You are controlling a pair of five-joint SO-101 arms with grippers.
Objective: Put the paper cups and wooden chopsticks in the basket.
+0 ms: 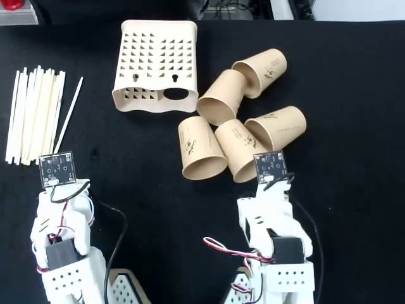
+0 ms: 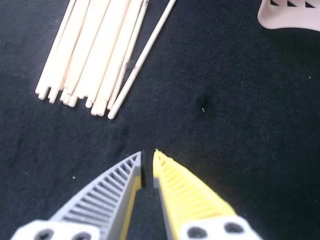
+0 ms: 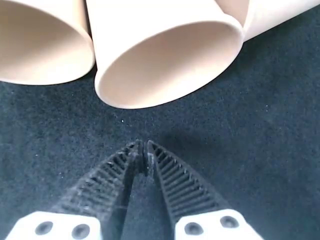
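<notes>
Several paper cups lie on their sides on the black table, among them one (image 1: 201,149) at the cluster's left and one (image 1: 239,149) just beyond my right arm. The cream perforated basket (image 1: 157,66) lies on its side at the back. A bundle of wooden chopsticks (image 1: 35,113) rests at the far left, with one stick (image 1: 68,116) apart. My left gripper (image 2: 147,155) is slightly open and empty, just short of the chopstick ends (image 2: 90,102). My right gripper (image 3: 142,146) is shut and empty, close before the open mouth of a cup (image 3: 167,62).
A basket edge (image 2: 290,15) appears in the left wrist view. A red object (image 1: 11,5) sits at the far back left corner. Black table surface lies open between the two arms and to the right of the cups.
</notes>
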